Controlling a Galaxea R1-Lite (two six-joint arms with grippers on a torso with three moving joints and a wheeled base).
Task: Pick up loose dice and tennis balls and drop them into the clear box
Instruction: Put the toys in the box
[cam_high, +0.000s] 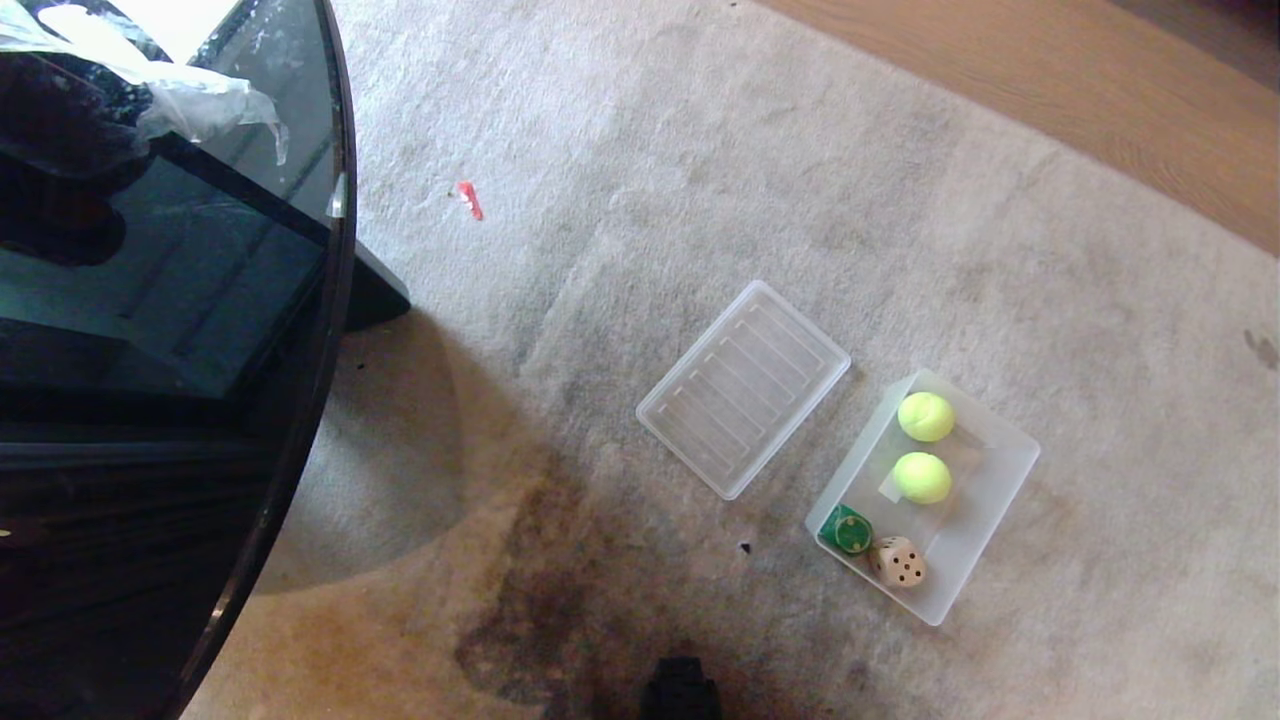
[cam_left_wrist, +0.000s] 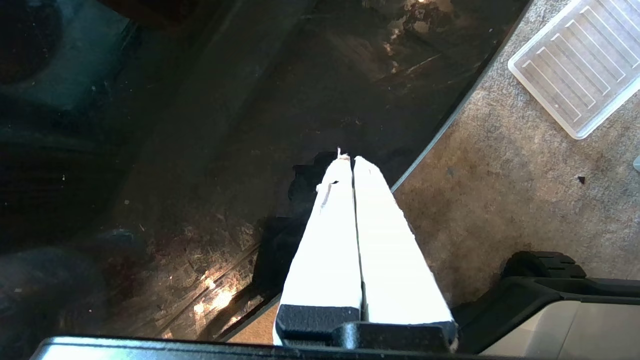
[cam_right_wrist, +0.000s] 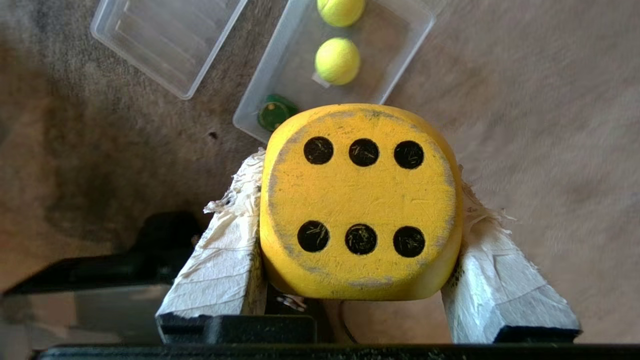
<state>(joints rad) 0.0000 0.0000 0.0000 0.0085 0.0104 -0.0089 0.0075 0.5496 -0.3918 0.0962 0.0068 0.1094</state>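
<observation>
A pale, stained carpet (cam_high: 640, 150) covers the floor beside a dark glass table (cam_high: 150, 330). Nearest, the right gripper (cam_right_wrist: 360, 165) pinches a yellow die (cam_right_wrist: 359, 200), six pips showing, above the carpet. The left gripper (cam_left_wrist: 352, 162) hangs over the table's edge, fingers pressed together. Farther out, the clear box (cam_high: 985, 520) holds a tan die (cam_high: 898, 562), a green die (cam_high: 847, 529) and two tennis balls (cam_high: 921, 477). A ribbed lid (cam_high: 743, 385) lies beside it.
</observation>
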